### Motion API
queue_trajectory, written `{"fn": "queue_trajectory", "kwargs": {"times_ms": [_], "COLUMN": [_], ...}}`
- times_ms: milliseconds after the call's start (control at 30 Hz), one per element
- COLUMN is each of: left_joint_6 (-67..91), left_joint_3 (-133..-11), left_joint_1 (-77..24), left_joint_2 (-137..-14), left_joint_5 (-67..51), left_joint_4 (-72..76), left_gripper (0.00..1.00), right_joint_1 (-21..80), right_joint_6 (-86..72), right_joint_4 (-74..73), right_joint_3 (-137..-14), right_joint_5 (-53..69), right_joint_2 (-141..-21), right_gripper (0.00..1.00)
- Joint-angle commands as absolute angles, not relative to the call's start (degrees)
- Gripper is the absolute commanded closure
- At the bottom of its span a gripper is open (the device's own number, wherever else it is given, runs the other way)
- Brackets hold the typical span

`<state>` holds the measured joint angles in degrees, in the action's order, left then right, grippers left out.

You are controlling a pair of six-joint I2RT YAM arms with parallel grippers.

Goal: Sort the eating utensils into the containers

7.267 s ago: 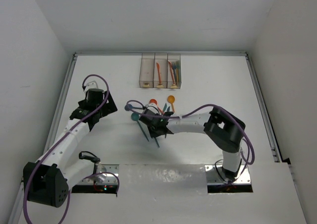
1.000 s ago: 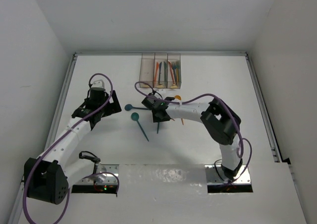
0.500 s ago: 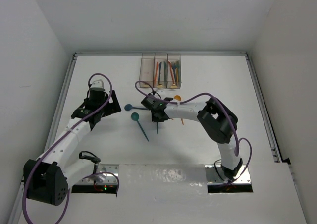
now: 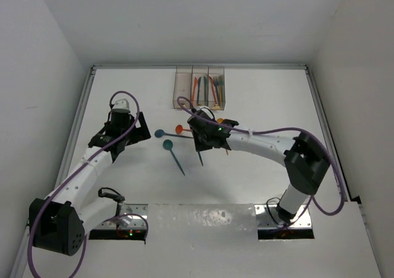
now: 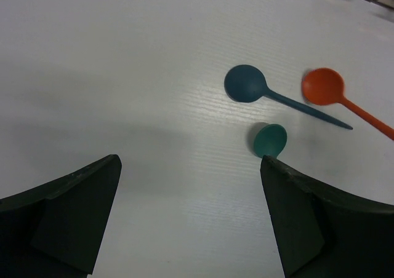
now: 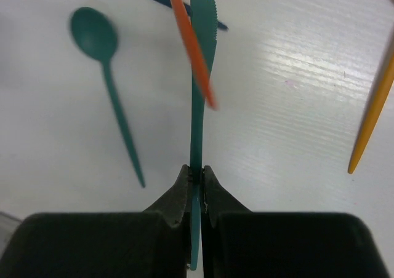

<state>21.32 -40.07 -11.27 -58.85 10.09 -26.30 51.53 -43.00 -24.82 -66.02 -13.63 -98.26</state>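
The containers [image 4: 200,93] are three clear bins in a row at the far centre; the middle and right bins hold utensils, and the left bin [image 4: 183,91] looks empty. My right gripper [image 4: 202,141] [image 6: 196,170] is shut on a teal knife [image 6: 202,75] [image 4: 200,158] by its handle. An orange spoon [image 4: 180,129] [image 6: 192,56] crosses the blade. A teal spoon [image 4: 174,156] [image 6: 101,41] and a blue spoon [image 4: 159,132] [image 5: 246,84] lie to the left. My left gripper [image 4: 132,133] [image 5: 189,167] is open and empty, with the teal spoon's bowl [image 5: 269,139] beside its right finger.
A yellow-orange utensil [image 6: 372,106] [image 4: 220,122] lies right of the knife, partly under the right arm. White walls surround the table on three sides, with a metal rail [image 4: 326,136] along the right edge. The arm bases stand on the near edge.
The right arm's elbow has swung out to the right while its gripper stays shut on the teal knife. The orange spoon's bowl now shows left of the gripper. The left arm has not moved.
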Motion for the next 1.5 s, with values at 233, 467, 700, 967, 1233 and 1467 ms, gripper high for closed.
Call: {"fn": "queue_trajectory", "kwargs": {"times_ms": [233,467,700,967,1233,1467], "left_joint_6": [21.18,20.65,20.39,19.69,22.58,28.73], "left_joint_3": [-41.66,-41.84,-41.66,-41.31,-39.91,-37.27], "left_joint_1": [-11.87,-11.87,-11.87,-11.87,-12.04,-15.02], "left_joint_2": [-57.92,-59.33,-59.59,-60.91,-61.44,-61.52], "left_joint_5": [10.02,8.7,8.88,6.86,1.41,0.44], "left_joint_4": [-24.52,-24.26,-24.17,-23.64,-22.59,-20.66], "left_gripper": [0.05,0.05,0.05,0.06,0.14,0.2], "right_joint_1": [51.33,44.66,35.87,31.73,30.06,27.86], "right_joint_6": [-34.11,-30.76,-29.8,-29.88,-29.0,-30.5], "right_joint_4": [-34.98,-31.65,-26.99,-16.53,-7.13,-4.57], "right_joint_3": [-70.04,-77.25,-95.07,-112.92,-118.47,-118.74], "right_joint_5": [-9.4,-12.31,-13.18,-15.2,-14.33,-14.33], "right_joint_2": [-89.74,-92.36,-107.12,-125.83,-136.05,-138.43], "right_gripper": [1.0,1.0,1.0,1.0,1.0,1.0]}}
